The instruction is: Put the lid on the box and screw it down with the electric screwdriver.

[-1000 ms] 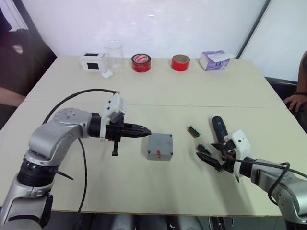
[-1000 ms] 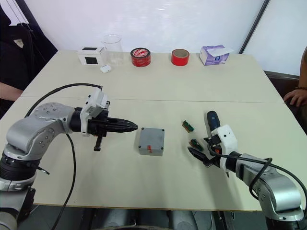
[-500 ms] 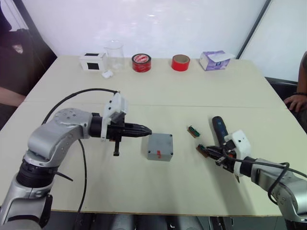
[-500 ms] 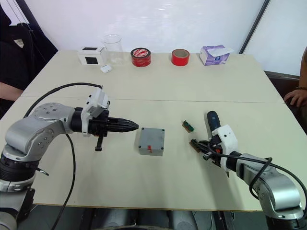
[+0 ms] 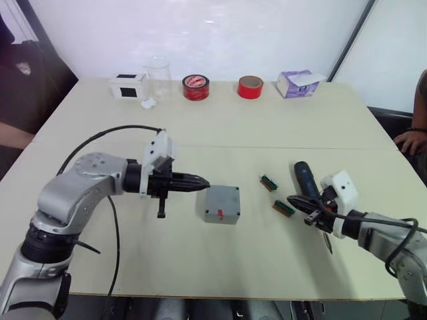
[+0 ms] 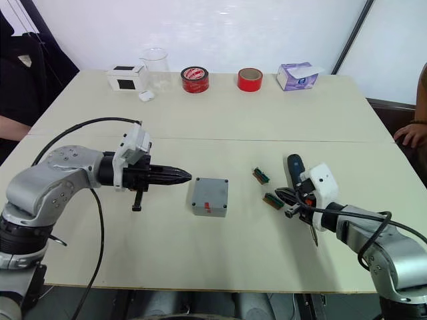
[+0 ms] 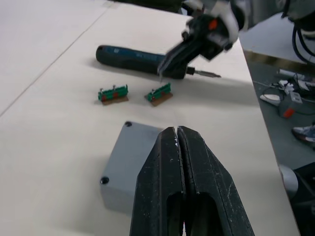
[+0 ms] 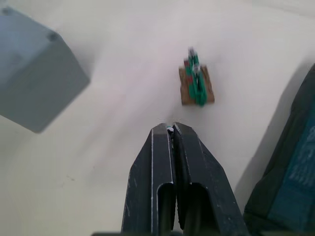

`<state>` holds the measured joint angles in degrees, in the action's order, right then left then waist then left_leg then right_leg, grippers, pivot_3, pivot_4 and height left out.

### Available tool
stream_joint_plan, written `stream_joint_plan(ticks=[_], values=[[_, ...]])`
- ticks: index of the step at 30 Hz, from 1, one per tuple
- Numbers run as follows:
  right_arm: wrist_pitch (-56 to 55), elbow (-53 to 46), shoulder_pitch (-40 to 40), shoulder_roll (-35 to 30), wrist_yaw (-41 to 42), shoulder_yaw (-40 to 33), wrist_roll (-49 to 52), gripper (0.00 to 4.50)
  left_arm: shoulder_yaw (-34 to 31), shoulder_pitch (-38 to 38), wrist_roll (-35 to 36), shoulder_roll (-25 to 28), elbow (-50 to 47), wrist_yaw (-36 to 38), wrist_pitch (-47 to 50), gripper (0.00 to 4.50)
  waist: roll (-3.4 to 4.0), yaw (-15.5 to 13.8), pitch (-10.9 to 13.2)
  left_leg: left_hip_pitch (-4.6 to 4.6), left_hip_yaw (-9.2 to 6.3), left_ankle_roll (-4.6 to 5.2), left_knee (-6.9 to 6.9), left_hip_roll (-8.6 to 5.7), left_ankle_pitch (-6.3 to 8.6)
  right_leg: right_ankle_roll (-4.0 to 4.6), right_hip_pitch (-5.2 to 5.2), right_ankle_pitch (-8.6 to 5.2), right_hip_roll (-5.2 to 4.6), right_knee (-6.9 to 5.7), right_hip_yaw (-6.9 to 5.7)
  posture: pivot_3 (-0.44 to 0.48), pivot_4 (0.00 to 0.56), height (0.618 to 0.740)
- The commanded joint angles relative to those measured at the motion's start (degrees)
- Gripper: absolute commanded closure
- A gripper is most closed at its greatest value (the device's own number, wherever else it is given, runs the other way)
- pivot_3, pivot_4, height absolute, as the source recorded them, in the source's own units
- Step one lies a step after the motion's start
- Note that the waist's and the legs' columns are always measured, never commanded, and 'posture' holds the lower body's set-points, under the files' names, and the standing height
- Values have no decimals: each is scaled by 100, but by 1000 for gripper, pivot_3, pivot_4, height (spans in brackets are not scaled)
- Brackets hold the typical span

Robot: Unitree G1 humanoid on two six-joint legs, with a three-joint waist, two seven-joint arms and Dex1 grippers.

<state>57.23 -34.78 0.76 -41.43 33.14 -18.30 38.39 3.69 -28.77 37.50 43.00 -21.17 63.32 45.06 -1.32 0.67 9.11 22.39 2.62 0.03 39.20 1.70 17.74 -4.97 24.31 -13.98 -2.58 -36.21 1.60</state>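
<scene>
On the beige table [image 5: 233, 120] against white walls, left jaw clenched empty, right jaw clenched on a small screw.

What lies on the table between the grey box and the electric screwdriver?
Two small green-and-brown terminal blocks lie between the box and the electric screwdriver; the head views show them, and so does the left wrist view.

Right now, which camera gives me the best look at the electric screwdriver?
The left wrist view: the electric screwdriver lies on the table full length, metal bit visible, with the right gripper over it. Both eye views show it foreshortened behind that gripper. The right wrist view catches an edge of its dark body.
</scene>
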Motion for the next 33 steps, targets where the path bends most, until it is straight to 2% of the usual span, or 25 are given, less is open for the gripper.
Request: stream_joint_plan(ticks=[1,6,9,12,20,33], values=[[226,-502,-661,-226,132,46,577,4453,-178,101,-42,189,-113,-7,-149,4500,1,18,1,0,1,0,0,1,0,0,1,0,0,0,0,0,150,740],[379,-283,-1935,33,-71,1264,451,4453,-204,253,-176,355,-11,14,-302,4500,2,17,2,-3,-1,0,0,5,0,2,2,-1,5,0,-1,0,150,740],[394,51,-2371,211,-138,1922,196,4453,-257,338,-164,382,-80,-55,-304,4500,4,-8,3,0,-2,0,-3,4,0,2,3,-1,2,0,-3,0,150,740],[340,330,-2598,262,-125,2271,6,4453,-348,461,-131,409,-209,-138,-264,4500,4,-16,4,7,0,0,-3,4,0,2,5,-1,-12,1,-3,0,150,740],[234,674,-2827,306,-1,2498,-208,4453,-479,724,-35,408,-464,-353,-194,4500,4,-2,4,8,4,0,-2,2,0,2,6,0,-15,6,0,0,150,740],[161,823,-2679,292,211,2567,-457,4453,-501,842,90,419,-595,-533,-195,4500,5,1,5,6,4,0,-3,4,0,1,7,0,-8,3,-1,0,150,740]])
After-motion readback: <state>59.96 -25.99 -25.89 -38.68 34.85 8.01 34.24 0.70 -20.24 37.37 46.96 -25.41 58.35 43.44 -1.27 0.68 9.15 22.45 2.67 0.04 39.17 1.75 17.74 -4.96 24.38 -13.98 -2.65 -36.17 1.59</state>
